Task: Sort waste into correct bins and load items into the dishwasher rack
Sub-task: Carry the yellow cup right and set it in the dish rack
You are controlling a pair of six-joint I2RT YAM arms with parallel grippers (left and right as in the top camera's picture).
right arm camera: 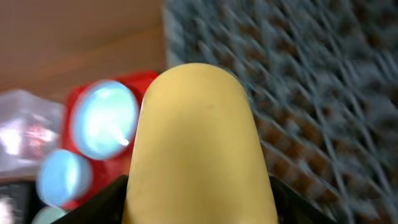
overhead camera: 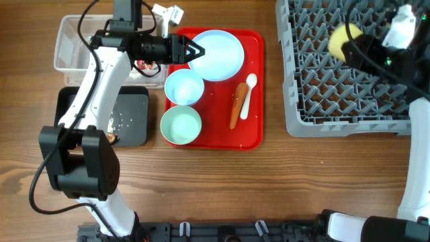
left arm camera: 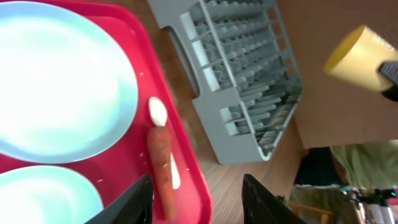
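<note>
Cup (overhead camera: pixel 339 39) is sitting clamped in the right tool (right arm camera: pixel 199 205), hanging above the rack (overhead camera: pixel 336 94). Left tool (left arm camera: pixel 196 199) is hovering open and empty over the plate (overhead camera: pixel 218 54); carrot (overhead camera: pixel 237 104) is lying beside the spoon (overhead camera: pixel 248 94) on the tray (overhead camera: pixel 252 138).

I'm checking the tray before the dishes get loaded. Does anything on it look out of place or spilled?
Yes. An orange carrot lies on the red tray right beside the white spoon, food waste among the dishes. A few white specks, perhaps rice, dot the tray too.
</note>
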